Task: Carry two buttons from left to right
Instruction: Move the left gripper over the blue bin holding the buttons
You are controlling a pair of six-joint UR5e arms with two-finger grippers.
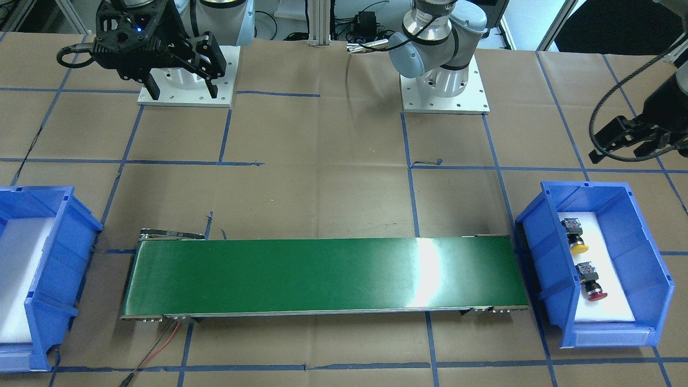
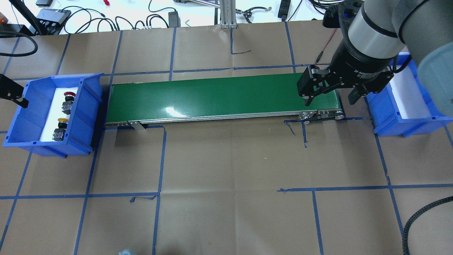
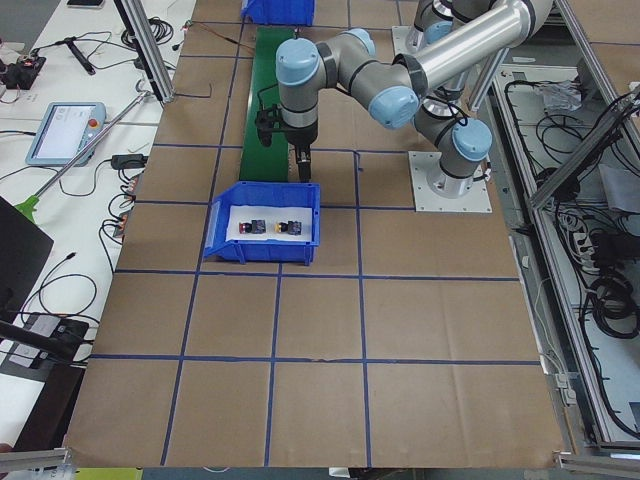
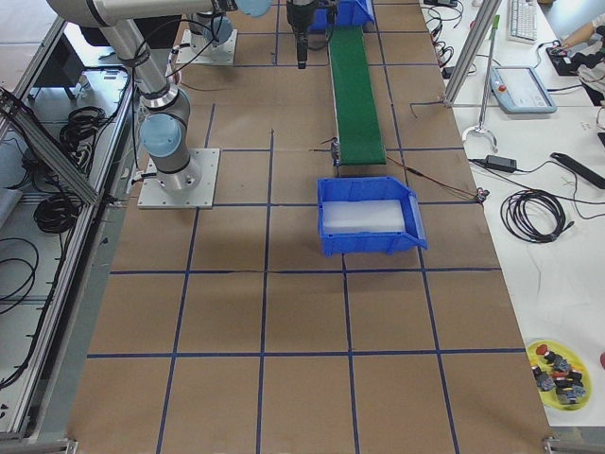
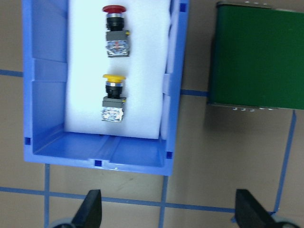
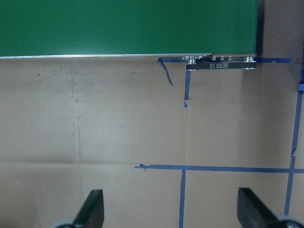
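Observation:
Two buttons lie on white foam in the blue bin [image 5: 99, 156] on my left: the red-capped button [image 5: 115, 35] farther away, the yellow-capped button [image 5: 114, 97] nearer. The front view shows them as the yellow button [image 1: 575, 236] and the red button [image 1: 591, 282]. My left gripper [image 5: 168, 211] hovers open and empty over the paper just outside the bin's wall. My right gripper [image 2: 331, 96] hangs open and empty near the right end of the green conveyor belt [image 2: 219, 95]. In its wrist view its fingers [image 6: 93, 209] are over bare paper.
A second blue bin [image 2: 407, 124] with bare white foam stands past the belt's right end. Both arm bases [image 1: 445, 91] stand at the robot side of the brown paper-covered table [image 2: 226, 177]. Cables and a red wire [image 1: 166, 338] trail off the belt's end.

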